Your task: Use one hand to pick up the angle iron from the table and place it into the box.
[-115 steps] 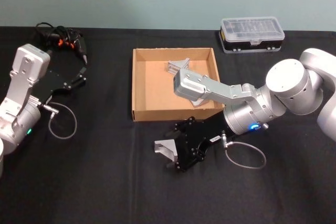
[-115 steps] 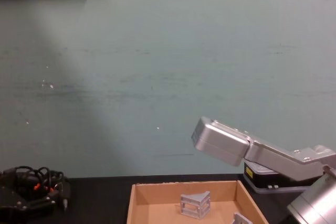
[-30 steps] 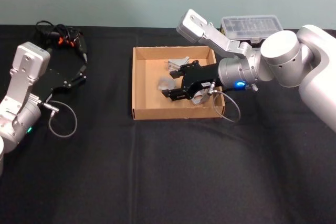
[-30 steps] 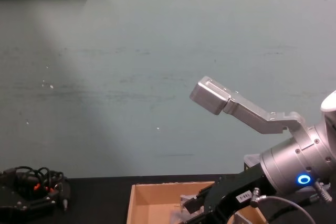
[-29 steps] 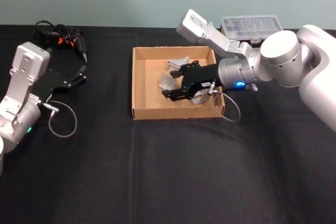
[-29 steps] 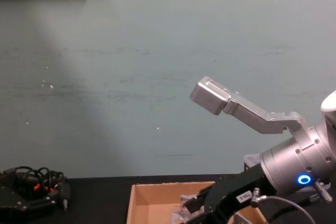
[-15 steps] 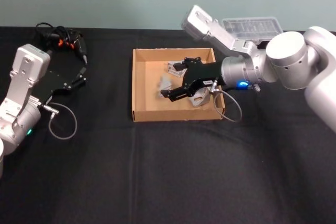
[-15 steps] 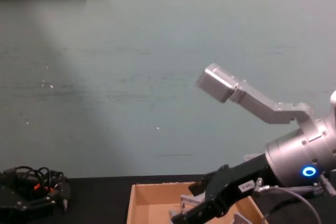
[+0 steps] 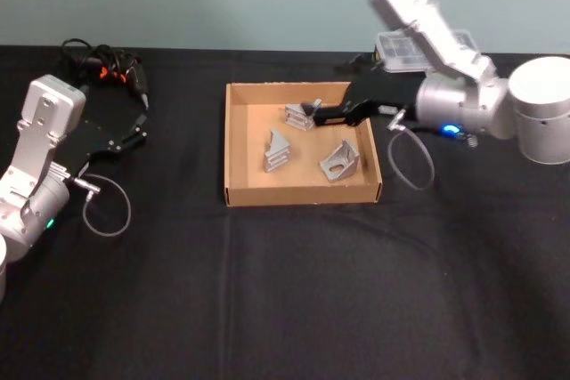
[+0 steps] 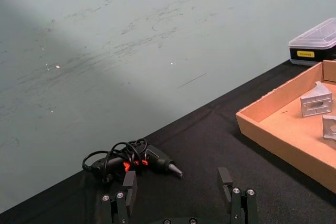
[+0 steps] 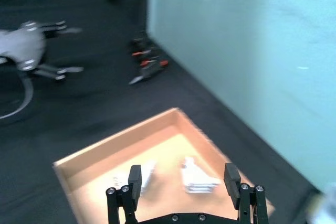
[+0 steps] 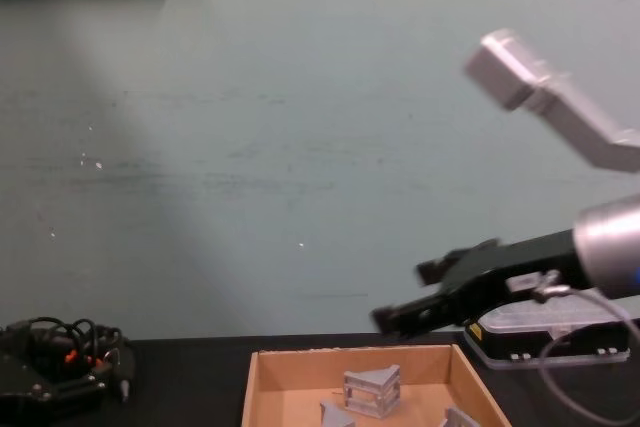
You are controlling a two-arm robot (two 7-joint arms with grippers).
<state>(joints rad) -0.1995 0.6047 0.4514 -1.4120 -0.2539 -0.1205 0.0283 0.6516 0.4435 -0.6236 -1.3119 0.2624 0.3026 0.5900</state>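
Observation:
The tan box (image 9: 237, 143) sits mid-table on the black table (image 9: 285, 291). Three grey angle irons lie inside it: one at the left (image 9: 276, 150), one at the back (image 9: 297, 116), one at the right (image 9: 340, 161). My right gripper (image 9: 317, 113) hangs above the box's back part, open and empty; the right wrist view shows its spread gripper (image 11: 182, 178) over the box floor (image 11: 173, 156). In the chest view the right gripper (image 12: 402, 294) floats well above the box rim (image 12: 350, 354). My left gripper (image 9: 134, 135) rests parked at the far left, open (image 10: 177, 184).
A black case with a clear lid (image 9: 426, 45) stands behind the box at the right. A hot glue gun with coiled cable (image 9: 107, 67) lies at the back left, near the left arm. A loop of cable (image 9: 411, 159) hangs from the right wrist.
The right gripper let go of the angle iron it held over the box, and that piece now lies at the box's left. The gripper rose and drew back to the right.

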